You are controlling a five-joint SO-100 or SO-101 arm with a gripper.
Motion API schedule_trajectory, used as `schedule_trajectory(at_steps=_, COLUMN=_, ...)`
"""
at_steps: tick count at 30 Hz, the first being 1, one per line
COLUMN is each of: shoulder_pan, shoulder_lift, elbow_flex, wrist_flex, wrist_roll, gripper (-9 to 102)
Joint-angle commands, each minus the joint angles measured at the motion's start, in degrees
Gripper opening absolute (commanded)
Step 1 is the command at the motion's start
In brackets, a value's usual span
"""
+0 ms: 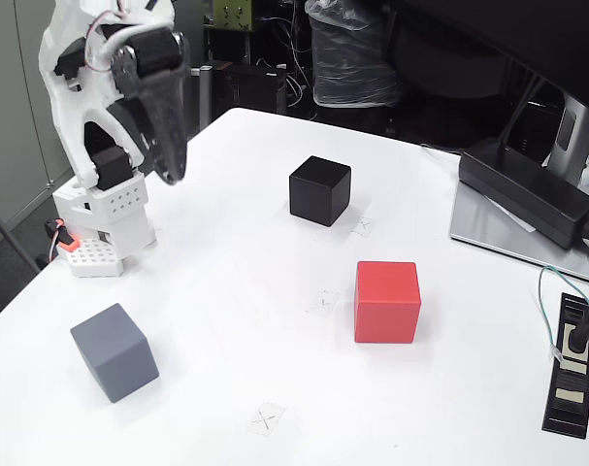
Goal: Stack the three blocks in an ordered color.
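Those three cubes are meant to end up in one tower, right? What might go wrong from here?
Nothing is stacked yet; the jaws of the gripper hang near the arm's base, holding nothing.

1. The grey cube sits turned at an angle near the table's edge, so a misaligned grip could nudge it off.
2. The red cube and black cube stand apart; each carry risks a crooked placement that topples the tower.

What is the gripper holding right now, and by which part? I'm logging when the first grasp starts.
Nothing: the gripper hangs above the table, apart from the black cube, red cube and grey cube.
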Motion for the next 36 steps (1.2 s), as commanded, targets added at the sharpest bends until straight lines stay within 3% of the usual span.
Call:
schedule_trajectory(at_steps=1, shoulder_pan=4.39, shoulder_lift=-6.42, elbow_flex=-3.08, wrist_flex=0.44, wrist_roll=-6.94, gripper=2)
schedule_trajectory(at_steps=7, shoulder_pan=14.5, shoulder_lift=-12.66, elbow_flex=-2.9, wrist_flex=0.88, wrist_roll=-21.09, gripper=7)
schedule_trajectory(at_steps=13, shoulder_pan=24.87, shoulder_lift=-14.15, elbow_flex=-0.62, wrist_flex=0.79, wrist_roll=-28.83, gripper=26)
schedule_trajectory(at_steps=20, shoulder_pan=28.65, shoulder_lift=-14.24, elbow_flex=14.06, wrist_flex=0.0, wrist_roll=-38.41, gripper=41)
schedule_trajectory(at_steps=36, shoulder_pan=33.84, shoulder_lift=-14.24, elbow_flex=38.32, wrist_flex=-24.96, wrist_roll=-38.58, gripper=36)
